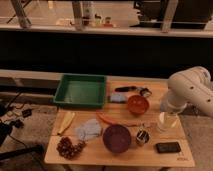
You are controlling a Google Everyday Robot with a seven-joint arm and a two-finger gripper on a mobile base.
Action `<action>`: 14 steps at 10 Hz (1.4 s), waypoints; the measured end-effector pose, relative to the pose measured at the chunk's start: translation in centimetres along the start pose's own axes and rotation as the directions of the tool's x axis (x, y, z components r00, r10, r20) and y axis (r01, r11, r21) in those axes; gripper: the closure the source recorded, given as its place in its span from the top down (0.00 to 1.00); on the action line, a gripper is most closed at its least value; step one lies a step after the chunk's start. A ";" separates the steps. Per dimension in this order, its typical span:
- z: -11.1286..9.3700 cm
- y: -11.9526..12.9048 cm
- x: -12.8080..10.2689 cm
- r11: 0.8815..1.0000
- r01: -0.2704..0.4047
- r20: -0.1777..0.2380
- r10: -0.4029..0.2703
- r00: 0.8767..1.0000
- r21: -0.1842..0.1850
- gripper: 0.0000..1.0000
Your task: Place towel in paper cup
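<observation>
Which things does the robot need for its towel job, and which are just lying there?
Needed: towel; paper cup; hand, just above the cup.

Lying about: green tray; purple bowl; orange bowl; grapes; banana; black phone.

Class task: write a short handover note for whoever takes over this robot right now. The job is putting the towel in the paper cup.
Gripper: at the arm's lower end, over the table's right side, just above the paper cup, far from the towel.
Towel: crumpled on the table, front left, between the banana and the purple bowl.
Paper cup: upright near the right edge.
Done: nothing, the towel is not yet picked up.
Left: reach across to the towel, grasp it, carry it right, put it in the cup.
</observation>
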 end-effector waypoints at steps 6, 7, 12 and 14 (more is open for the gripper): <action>-0.6 0.7 -3.0 0.999 0.048 0.025 -0.048 0.999 0.010 0.80; -0.9 0.9 -4.7 0.997 0.070 0.037 -0.070 0.997 0.015 0.80; -2.4 3.1 -14.0 0.973 0.223 0.098 -0.229 0.969 0.062 0.80; -2.3 4.0 -18.4 0.951 0.301 0.120 -0.307 0.944 0.069 0.80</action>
